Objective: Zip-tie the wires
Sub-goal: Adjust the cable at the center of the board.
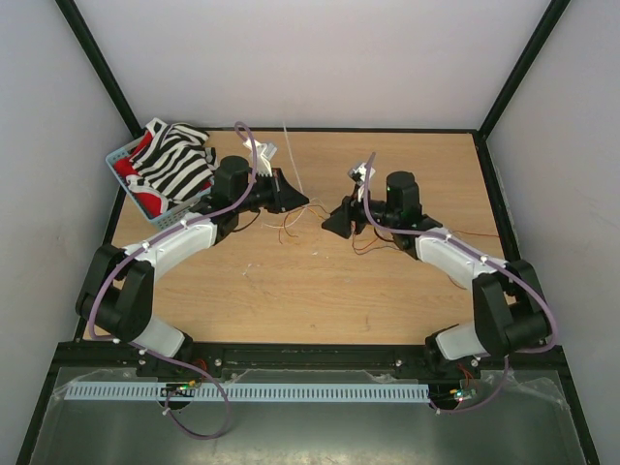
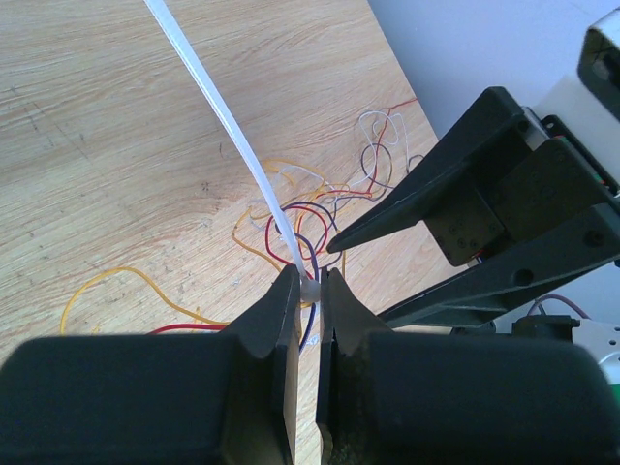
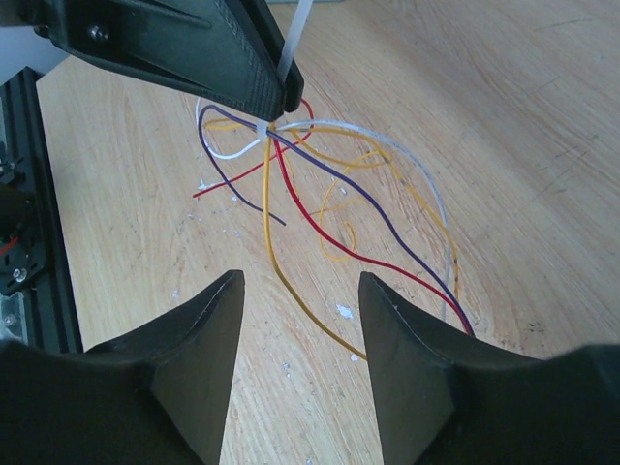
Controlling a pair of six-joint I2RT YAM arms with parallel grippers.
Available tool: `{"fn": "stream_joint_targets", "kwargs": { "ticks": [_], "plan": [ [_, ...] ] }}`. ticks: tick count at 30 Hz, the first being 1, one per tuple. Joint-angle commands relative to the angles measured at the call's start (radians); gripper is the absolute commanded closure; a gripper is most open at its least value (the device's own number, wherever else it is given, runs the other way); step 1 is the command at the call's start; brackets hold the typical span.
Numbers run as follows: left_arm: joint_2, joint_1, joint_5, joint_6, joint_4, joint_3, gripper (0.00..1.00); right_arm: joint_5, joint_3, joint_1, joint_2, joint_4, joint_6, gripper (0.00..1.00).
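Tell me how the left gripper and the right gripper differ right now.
The left gripper is shut, pinching the zip tie where the wires gather; the right gripper is open and holds nothing. The left gripper's tips meet the bundle; the right gripper's are apart from it. Both are black, two-fingered and face each other.

Wood table [image 1: 291, 291] w/ black frame [image 1: 102, 68], white walls [image 1: 320, 58] around.

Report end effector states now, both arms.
Left end effector: closed, gripping the zip tie.
Right end effector: open, holding nothing.
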Motion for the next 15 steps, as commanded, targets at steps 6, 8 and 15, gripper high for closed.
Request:
{"fn": "stream_joint_targets", "kwargs": {
  "ticks": [6, 8, 15],
  "plan": [
    [-0.021, 0.001, 0.010, 0.006, 0.008, 0.031, 1.00, -0.063, 0.041, 0.007, 0.059, 0.011, -0.010, 0.42],
    [-0.019, 0.001, 0.010, 0.005, 0.009, 0.031, 1.00, -0.075, 0.041, 0.011, 0.064, 0.016, -0.008, 0.47],
    [-0.019, 0.001, -0.001, 0.006, 0.009, 0.025, 1.00, -0.048, 0.045, 0.011, 0.038, -0.026, -0.038, 0.89]
  ]
}}
